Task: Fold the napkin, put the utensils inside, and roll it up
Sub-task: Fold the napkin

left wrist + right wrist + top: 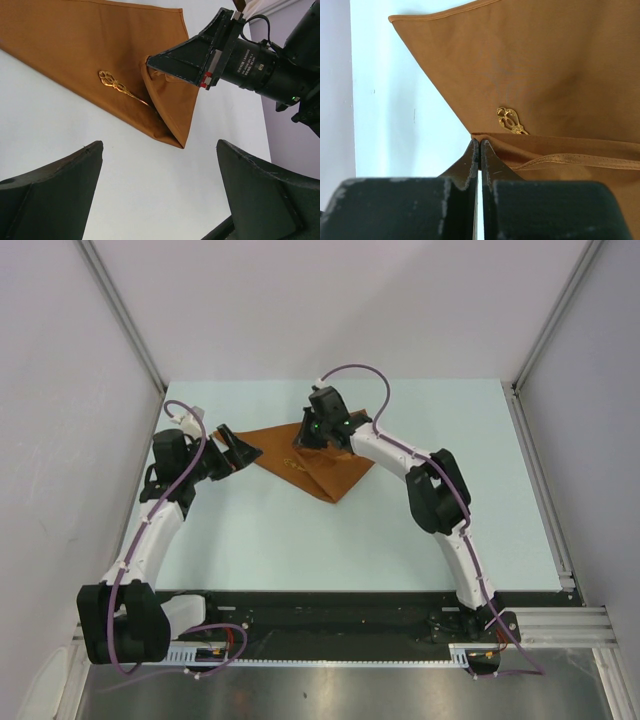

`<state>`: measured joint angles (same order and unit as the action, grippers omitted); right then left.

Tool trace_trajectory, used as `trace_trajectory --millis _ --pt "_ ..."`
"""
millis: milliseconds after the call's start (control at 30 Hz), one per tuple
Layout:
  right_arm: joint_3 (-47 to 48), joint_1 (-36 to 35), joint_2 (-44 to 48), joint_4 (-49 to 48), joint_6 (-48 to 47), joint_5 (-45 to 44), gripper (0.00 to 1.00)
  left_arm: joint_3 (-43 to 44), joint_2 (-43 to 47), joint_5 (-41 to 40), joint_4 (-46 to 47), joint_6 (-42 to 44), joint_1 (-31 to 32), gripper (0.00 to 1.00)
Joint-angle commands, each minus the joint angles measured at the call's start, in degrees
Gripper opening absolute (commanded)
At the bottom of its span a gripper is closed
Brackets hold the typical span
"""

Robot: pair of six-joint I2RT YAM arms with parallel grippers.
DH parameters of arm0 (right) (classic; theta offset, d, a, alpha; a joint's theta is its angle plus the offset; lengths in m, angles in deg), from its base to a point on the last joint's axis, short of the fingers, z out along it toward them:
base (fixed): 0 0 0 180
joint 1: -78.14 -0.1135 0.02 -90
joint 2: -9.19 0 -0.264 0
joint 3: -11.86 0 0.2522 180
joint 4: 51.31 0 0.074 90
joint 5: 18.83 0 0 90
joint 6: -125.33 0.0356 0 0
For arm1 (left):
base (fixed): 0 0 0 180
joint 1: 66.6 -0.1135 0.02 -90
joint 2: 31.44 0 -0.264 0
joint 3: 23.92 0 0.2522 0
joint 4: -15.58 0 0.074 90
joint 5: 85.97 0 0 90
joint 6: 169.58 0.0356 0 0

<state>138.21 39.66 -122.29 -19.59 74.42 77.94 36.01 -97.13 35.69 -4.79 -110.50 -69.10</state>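
The rust-orange napkin (320, 468) lies folded into a triangle at the table's back middle. The gold fork (122, 88) lies on it, its ornate handle showing and its other end hidden under a turned-over flap; it also shows in the right wrist view (511, 121). My right gripper (479, 142) is shut on the edge of that flap and holds it over the fork; it also shows in the top view (306, 443). My left gripper (243, 453) is open and empty at the napkin's left corner, and in the left wrist view (160, 150) the napkin's point lies between its fingers' line.
Grey walls and metal posts (125, 315) close in the pale table (300, 540) at left, back and right. A metal rail (540, 625) with cables runs along the near edge by the arm bases.
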Motion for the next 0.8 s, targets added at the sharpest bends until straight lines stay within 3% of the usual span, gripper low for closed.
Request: trace_trajectory --millis 0,767 --pt "3.33 -0.46 -1.67 -1.87 0.9 0.79 0.0 -0.29 0.12 1.12 1.95 -0.64 -0.75 1.0" --pt "8.6 -1.95 -8.62 -2.84 2.48 0.35 0.0 -0.38 0.21 1.65 2.31 -0.9 -1.01 1.0"
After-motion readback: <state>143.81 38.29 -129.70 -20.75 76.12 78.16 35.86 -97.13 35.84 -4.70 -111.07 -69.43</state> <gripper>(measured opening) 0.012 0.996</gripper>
